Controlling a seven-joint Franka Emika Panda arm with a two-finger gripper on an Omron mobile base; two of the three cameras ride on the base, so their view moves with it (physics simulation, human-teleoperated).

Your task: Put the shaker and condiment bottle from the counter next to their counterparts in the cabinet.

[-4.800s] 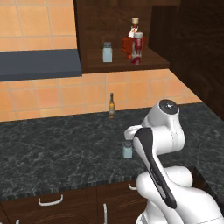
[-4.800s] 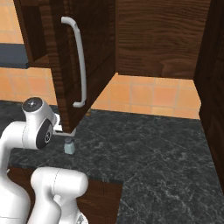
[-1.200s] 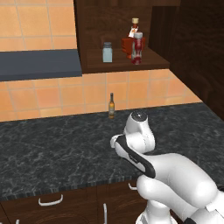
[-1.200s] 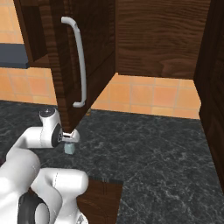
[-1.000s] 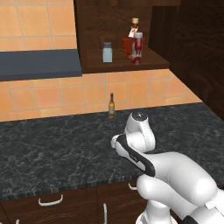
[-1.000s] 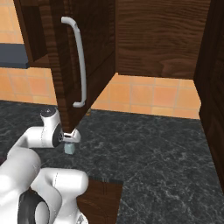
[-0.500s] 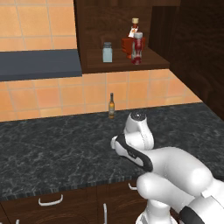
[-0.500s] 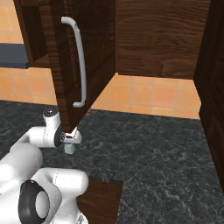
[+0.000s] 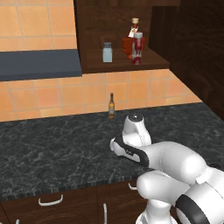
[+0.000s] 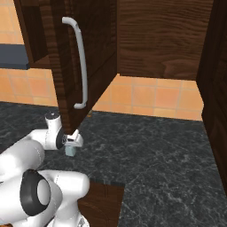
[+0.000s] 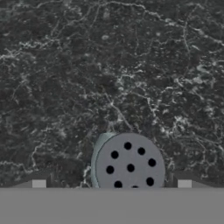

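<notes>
Claw [image 10: 71,142] spread fully wide, empty, poised directly over shaker [image 11: 127,162], shaker upright on black counter [image 9: 52,144], twin shaker [image 9: 107,52] on cabinet [image 9: 127,65] shelf

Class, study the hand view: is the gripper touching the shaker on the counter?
Apart. In the hand view the open gripper has a tip on either side of the shaker, with dark counter showing between each tip and the cap.
</notes>
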